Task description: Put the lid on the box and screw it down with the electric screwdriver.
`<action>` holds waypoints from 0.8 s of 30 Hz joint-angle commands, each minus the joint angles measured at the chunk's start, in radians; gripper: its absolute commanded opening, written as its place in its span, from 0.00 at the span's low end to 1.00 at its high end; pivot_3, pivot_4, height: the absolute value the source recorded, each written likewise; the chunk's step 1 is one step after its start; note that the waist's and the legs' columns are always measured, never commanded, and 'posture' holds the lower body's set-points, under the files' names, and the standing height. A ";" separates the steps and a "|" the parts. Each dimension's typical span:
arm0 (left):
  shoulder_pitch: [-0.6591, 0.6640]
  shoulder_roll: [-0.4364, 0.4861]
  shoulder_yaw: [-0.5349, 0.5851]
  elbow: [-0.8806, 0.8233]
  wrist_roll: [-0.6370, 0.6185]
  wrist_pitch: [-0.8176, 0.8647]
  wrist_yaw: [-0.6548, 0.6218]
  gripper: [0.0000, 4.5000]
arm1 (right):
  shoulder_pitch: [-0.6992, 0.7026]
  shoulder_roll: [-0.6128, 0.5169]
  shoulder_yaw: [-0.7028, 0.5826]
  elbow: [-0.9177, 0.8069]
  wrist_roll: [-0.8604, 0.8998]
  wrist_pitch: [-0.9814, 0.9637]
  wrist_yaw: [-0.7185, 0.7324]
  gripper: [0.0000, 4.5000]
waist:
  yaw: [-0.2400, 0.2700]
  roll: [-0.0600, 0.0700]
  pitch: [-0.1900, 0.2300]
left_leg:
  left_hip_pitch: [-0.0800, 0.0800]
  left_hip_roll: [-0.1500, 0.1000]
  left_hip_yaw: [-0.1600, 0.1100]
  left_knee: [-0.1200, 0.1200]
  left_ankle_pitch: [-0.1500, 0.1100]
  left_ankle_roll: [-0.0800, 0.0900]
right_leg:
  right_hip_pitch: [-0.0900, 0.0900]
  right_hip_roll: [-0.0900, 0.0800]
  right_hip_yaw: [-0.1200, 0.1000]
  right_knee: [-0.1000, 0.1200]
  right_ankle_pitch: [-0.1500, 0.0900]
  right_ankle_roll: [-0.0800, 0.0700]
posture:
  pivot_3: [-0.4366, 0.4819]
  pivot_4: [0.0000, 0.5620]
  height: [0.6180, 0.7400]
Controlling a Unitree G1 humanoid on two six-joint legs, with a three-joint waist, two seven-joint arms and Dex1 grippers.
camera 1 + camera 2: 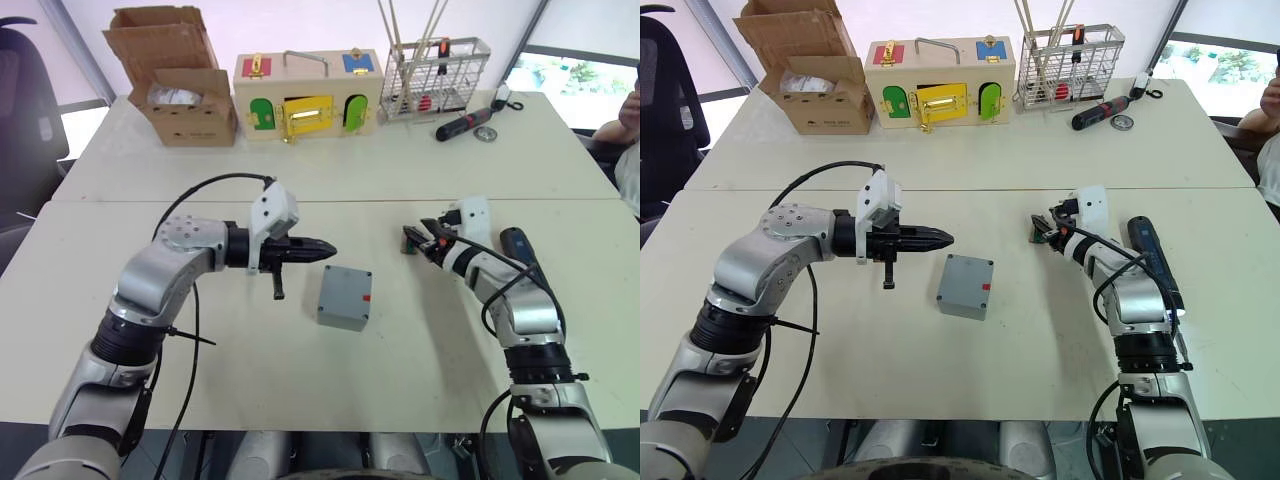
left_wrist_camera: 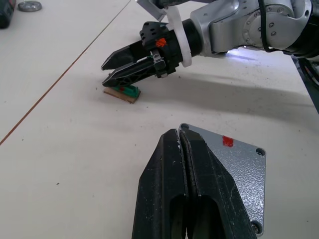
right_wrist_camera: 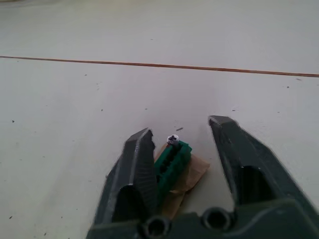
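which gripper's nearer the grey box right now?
Left. The left gripper, fingers shut, hovers just above and behind the box, tip almost over it. The right gripper is open farther off on the robot's right, around a small green screw holder.

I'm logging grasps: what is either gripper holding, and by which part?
Nothing. The left gripper is shut empty; the right gripper is open around a green screw holder.

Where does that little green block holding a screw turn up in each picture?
Left eye view: green block, right of centre on the table.
Right eye view: green block, right of centre.
Left wrist view, beyond the grey box.
Right wrist view, between the fingers.
Shared landmark: the open right gripper around it.
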 commanded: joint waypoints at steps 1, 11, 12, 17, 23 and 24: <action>-0.003 0.003 -0.004 -0.016 0.000 -0.016 -0.005 0.00 | -0.004 0.006 -0.013 -0.031 -0.006 -0.026 -0.010 0.01 | 0.000 0.000 0.000 | 0.000 0.000 0.000 0.000 0.000 0.000 | 0.000 0.000 0.000 0.000 0.000 0.000 | 0.48 0.27 1.00; 0.000 0.008 -0.008 -0.011 0.000 -0.023 -0.006 0.00 | 0.011 0.002 -0.021 -0.079 0.002 -0.004 -0.007 0.01 | 0.000 0.000 0.000 | 0.000 0.000 0.000 0.000 0.000 0.000 | 0.000 0.000 0.000 0.000 0.000 0.000 | 0.48 0.27 1.00; 0.000 0.008 -0.008 -0.010 0.000 -0.023 -0.006 0.00 | 0.011 0.001 -0.026 -0.093 0.005 0.000 -0.009 0.01 | 0.000 0.000 0.000 | 0.000 0.000 0.000 0.000 0.000 0.000 | 0.000 0.000 0.000 0.000 0.000 0.000 | 0.48 0.27 1.00; 0.000 0.011 -0.006 -0.005 0.001 -0.026 -0.008 0.00 | -0.001 -0.007 -0.061 -0.181 0.017 0.042 -0.035 0.01 | 0.001 0.000 0.000 | 0.000 0.000 0.000 0.000 0.000 0.000 | 0.000 0.000 0.000 0.000 0.000 0.000 | 0.48 0.27 1.00; 0.000 0.014 -0.002 0.002 0.001 -0.031 -0.008 0.00 | -0.004 -0.008 -0.095 -0.329 0.057 0.119 -0.049 0.01 | 0.001 0.000 0.000 | 0.000 0.000 0.000 0.000 0.000 0.000 | 0.000 0.000 0.000 0.000 0.000 0.000 | 0.48 0.27 1.00; 0.001 0.018 -0.001 0.002 0.001 -0.032 -0.011 0.00 | 0.002 -0.010 -0.098 -0.369 0.081 0.140 -0.032 0.01 | 0.000 0.000 0.000 | 0.000 0.000 0.000 0.000 0.000 0.000 | 0.000 0.000 0.000 0.000 0.000 0.000 | 0.48 0.27 1.00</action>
